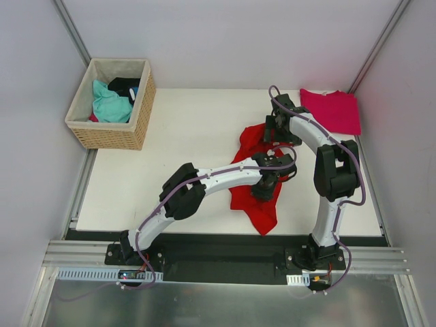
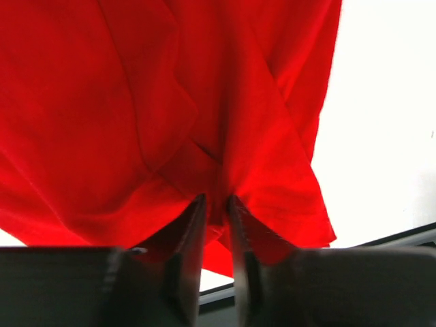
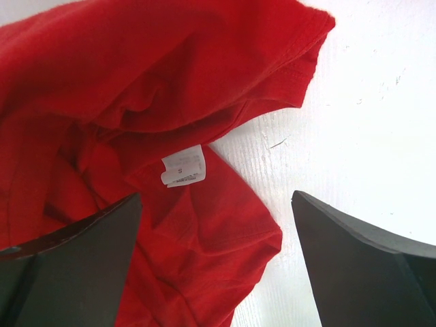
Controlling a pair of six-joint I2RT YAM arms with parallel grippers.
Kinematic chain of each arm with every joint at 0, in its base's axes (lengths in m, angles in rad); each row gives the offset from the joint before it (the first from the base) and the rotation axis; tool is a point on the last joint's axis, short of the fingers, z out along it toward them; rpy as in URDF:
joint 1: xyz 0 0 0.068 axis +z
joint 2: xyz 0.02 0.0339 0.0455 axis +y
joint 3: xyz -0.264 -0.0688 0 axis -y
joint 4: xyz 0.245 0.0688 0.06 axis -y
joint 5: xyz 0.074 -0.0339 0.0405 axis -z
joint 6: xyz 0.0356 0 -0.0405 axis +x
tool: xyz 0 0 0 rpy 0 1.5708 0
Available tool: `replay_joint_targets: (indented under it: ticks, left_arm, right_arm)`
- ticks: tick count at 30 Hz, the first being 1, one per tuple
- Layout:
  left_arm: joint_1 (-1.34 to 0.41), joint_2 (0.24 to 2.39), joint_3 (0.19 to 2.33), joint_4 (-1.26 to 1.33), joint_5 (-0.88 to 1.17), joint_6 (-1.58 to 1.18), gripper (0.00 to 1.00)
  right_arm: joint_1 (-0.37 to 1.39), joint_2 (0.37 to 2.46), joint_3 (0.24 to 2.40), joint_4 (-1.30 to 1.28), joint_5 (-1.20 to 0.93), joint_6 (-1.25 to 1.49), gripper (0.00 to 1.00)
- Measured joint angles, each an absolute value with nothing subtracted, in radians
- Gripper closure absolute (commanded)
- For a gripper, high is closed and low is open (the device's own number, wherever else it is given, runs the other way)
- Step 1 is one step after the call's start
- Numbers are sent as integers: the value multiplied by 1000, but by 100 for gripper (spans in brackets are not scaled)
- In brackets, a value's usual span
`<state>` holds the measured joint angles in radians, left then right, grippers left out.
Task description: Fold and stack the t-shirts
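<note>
Left gripper (image 2: 216, 199) clamps t-shirt (image 2: 136, 102), right gripper (image 3: 216, 197) wide

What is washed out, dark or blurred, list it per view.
Top view: even light, everything sharp. Left wrist view: table blown out white, red shirt glowing, left tool dark and soft. Right wrist view: right tool dark with soft edges, label sharp.

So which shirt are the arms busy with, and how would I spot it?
Look at the white table, right of its middle. The red t-shirt lies rumpled there, pinched by the left hand. Unlike the flat magenta-pink t-shirt in the far right corner, it is bright red with a small white neck label.
</note>
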<state>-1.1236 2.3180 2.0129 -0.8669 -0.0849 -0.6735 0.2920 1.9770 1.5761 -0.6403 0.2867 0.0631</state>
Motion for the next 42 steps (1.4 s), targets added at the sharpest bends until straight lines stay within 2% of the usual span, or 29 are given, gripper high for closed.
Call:
replay_joint_targets:
  ticks: [4,8,15,18,22,24,31,42]
  left_arm:
    - [-1124,2318,2002,-859,-87,-681,89]
    - [-1124,2318,1996,-855,-87,-687,100]
    - [-1124,2318,1976,-847,-88,-690,100]
    - [-1124,2317,1967,-844,-91,-691,93]
    - [-1124,2305,1953,-843,-107,-692,100]
    - [-1124,2296,1948,-844,-115,-693,100]
    - [-1124,2252,1933,-845,-125,-694,100]
    - [-1147,2210,1917,-874,-138,-680,100]
  right_arm:
    - [292,1977,1576,-640,286,64,4]
    - [292,1977,1576,-640,286,64,4]
    - [292,1977,1576,-640,282,64,4]
    - [292,1977,1576,-640,279,64,4]
    - [296,1977,1575,-640,269,64,4]
    - [300,1977,1567,-638,256,69,4]
    - [328,1956,1364,-575,208,121,4]
    - [355,1750,1164,-520,204,170,4]
